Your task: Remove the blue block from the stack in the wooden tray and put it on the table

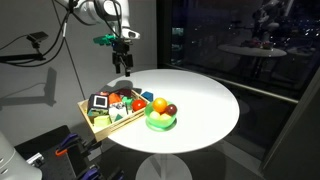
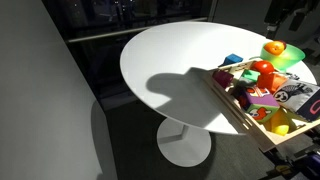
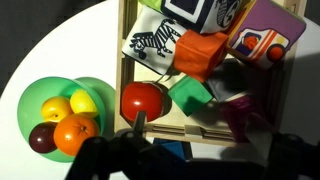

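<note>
The wooden tray [image 3: 160, 128] holds several toy blocks and shows in both exterior views [image 1: 108, 122] [image 2: 240, 110]. In the wrist view a blue block [image 3: 168, 150] lies just outside the tray's rim on the white table, partly in the gripper's shadow. My gripper [image 3: 190, 165] hangs above it with its dark fingers spread wide to either side and not touching it. In an exterior view my gripper [image 1: 123, 64] is above the table at the tray's far end. A blue shape [image 2: 232, 60] shows by the tray's end.
A green bowl [image 3: 30, 95] of fruit stands on the table beside the tray [image 1: 160, 120]. Inside the tray are a red ball [image 3: 143, 100], a green block [image 3: 190, 95], an orange block [image 3: 200, 55] and a zebra block [image 3: 150, 45]. The round table's edge [image 1: 225, 125] is near.
</note>
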Robot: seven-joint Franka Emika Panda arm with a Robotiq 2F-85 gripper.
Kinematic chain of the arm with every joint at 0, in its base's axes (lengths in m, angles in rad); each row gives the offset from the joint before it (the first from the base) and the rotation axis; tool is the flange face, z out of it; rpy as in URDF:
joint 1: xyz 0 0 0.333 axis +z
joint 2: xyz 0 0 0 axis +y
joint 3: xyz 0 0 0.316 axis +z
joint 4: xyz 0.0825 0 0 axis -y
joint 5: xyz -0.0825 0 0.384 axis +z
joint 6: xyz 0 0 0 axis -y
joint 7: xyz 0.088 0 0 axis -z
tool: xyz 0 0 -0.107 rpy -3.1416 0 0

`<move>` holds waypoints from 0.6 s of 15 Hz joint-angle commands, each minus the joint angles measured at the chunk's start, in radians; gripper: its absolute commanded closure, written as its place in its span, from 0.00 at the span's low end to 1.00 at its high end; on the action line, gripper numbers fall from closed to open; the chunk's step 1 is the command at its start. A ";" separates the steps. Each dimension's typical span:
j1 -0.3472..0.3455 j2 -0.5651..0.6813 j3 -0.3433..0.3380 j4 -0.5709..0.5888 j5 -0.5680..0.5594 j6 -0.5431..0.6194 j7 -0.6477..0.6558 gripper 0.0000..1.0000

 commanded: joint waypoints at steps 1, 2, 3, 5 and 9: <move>-0.011 -0.149 0.007 -0.089 0.036 0.011 -0.047 0.00; -0.011 -0.179 0.007 -0.102 0.043 0.010 -0.054 0.00; -0.012 -0.213 0.007 -0.114 0.051 0.010 -0.058 0.00; -0.013 -0.271 0.007 -0.130 0.061 0.006 -0.058 0.00; -0.015 -0.353 0.008 -0.147 0.069 0.006 -0.066 0.00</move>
